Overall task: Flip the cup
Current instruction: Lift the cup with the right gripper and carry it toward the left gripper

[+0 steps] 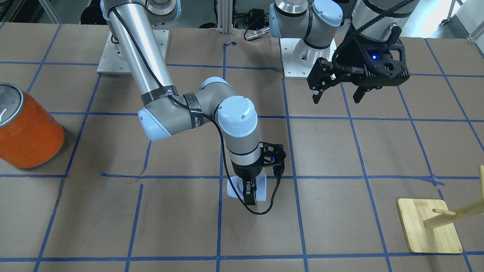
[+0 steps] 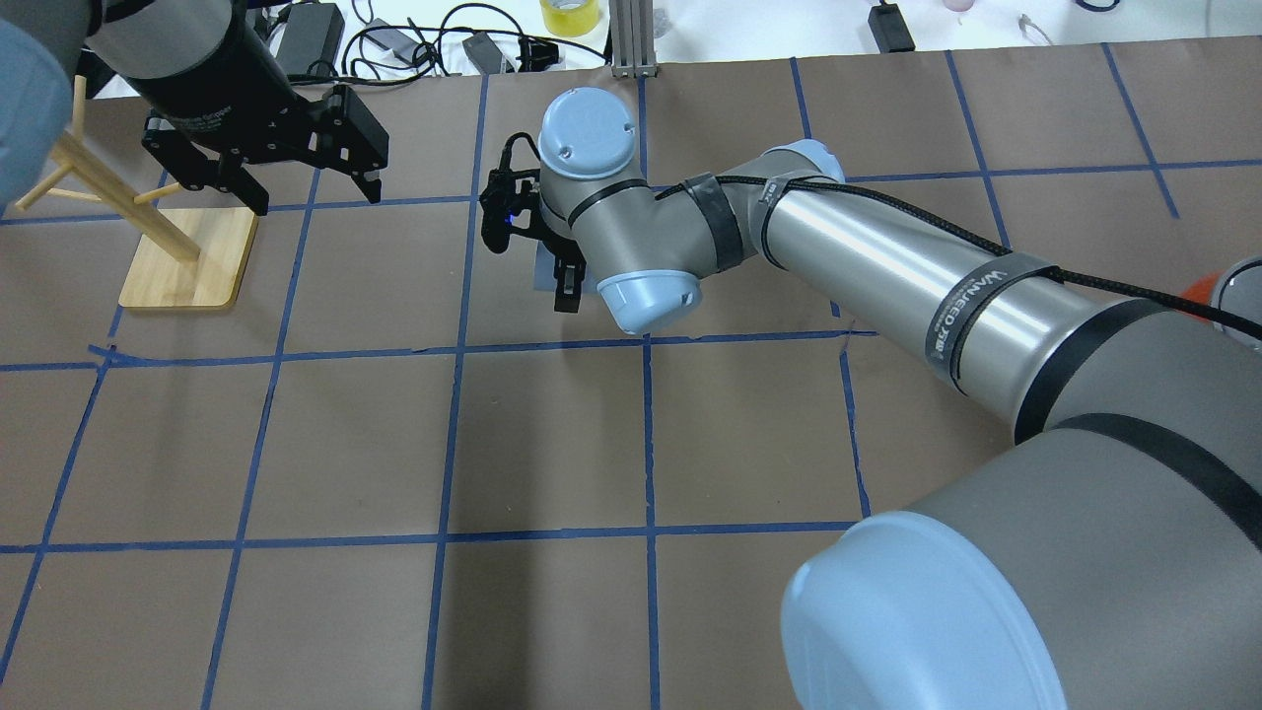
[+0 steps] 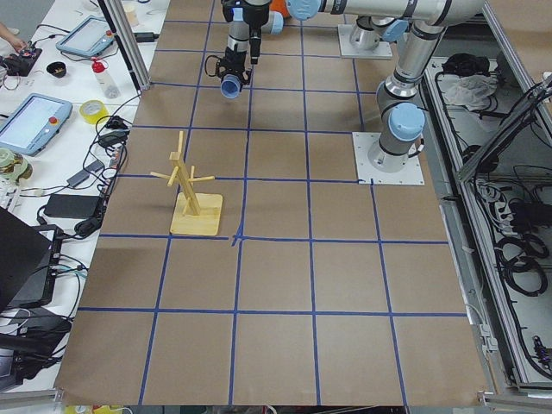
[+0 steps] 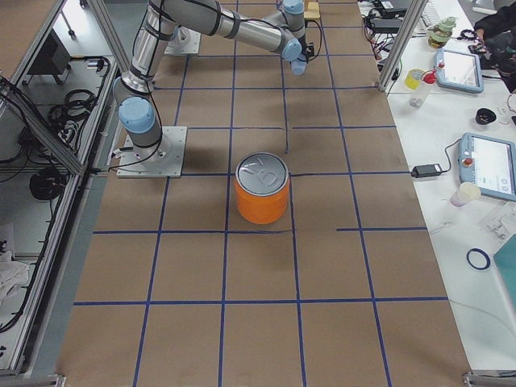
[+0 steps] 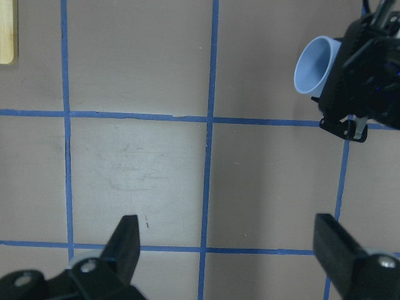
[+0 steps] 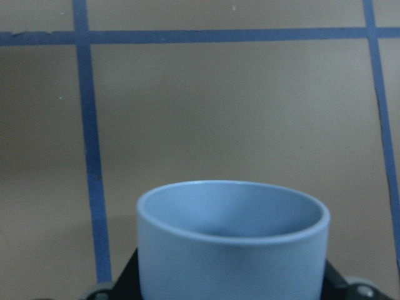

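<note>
The cup [image 1: 261,189] is a small pale blue tumbler, lying on its side between the fingers of my right gripper [image 1: 249,198]. The gripper points down and is shut on it, close above the brown table. In the overhead view the cup [image 2: 543,268] shows just left of the right gripper [image 2: 564,294]. The left wrist view shows its open mouth [image 5: 314,65] facing my left side. The right wrist view shows its rim [image 6: 231,219] close up. My left gripper [image 1: 336,96] is open and empty, raised well apart from the cup; it also shows overhead [image 2: 311,192].
A large orange can [image 1: 26,130] with a silver top stands at my far right, also in the exterior right view [image 4: 262,193]. A wooden peg rack [image 1: 431,226] on a flat base stands at my left, in front of the left arm [image 2: 187,256].
</note>
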`<state>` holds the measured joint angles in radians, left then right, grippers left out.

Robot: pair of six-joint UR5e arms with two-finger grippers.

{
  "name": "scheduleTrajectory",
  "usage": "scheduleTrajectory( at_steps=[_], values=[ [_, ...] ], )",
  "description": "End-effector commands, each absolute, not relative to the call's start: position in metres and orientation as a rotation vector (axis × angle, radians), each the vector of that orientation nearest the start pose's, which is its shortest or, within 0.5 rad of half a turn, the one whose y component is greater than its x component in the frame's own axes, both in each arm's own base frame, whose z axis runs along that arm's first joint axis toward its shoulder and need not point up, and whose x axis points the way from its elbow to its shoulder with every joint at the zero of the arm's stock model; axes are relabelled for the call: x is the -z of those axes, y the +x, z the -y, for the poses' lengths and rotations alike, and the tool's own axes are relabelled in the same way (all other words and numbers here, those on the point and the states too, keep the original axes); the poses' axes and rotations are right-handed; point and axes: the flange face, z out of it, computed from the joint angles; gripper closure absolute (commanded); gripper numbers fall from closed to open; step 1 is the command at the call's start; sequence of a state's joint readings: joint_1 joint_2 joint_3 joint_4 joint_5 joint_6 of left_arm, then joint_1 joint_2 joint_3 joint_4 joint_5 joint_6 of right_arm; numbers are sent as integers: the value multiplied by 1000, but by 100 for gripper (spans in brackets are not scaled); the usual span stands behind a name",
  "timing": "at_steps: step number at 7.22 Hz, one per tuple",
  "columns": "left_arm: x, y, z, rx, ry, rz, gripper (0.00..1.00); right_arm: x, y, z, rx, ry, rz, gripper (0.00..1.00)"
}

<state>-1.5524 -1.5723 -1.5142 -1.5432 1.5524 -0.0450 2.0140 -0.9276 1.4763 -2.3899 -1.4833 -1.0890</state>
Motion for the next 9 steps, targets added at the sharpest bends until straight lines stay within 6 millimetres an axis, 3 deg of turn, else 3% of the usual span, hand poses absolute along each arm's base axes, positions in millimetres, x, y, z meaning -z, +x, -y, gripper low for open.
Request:
scheduleTrajectory(
  at_steps=[1, 5, 7, 8, 9],
  values=[
    [-517, -126, 502, 128, -98, -3157, 0, -211, 437, 568, 394, -2240, -2140, 76],
    [-518, -126, 502, 130, -100, -3157, 0, -202, 438, 564, 381, -2274, -2085, 74],
    [-518, -126, 502, 130, -101, -3157, 0, -189, 444, 569, 432, -2262, -2060, 74],
    [-518, -126, 502, 130, -101, -3157, 0, -189, 443, 570, 433, -2261, -2061, 69],
    [-517, -126, 501, 128, -100, -3158, 0, -187, 443, 570, 427, -2259, -2060, 55]
  ],
)
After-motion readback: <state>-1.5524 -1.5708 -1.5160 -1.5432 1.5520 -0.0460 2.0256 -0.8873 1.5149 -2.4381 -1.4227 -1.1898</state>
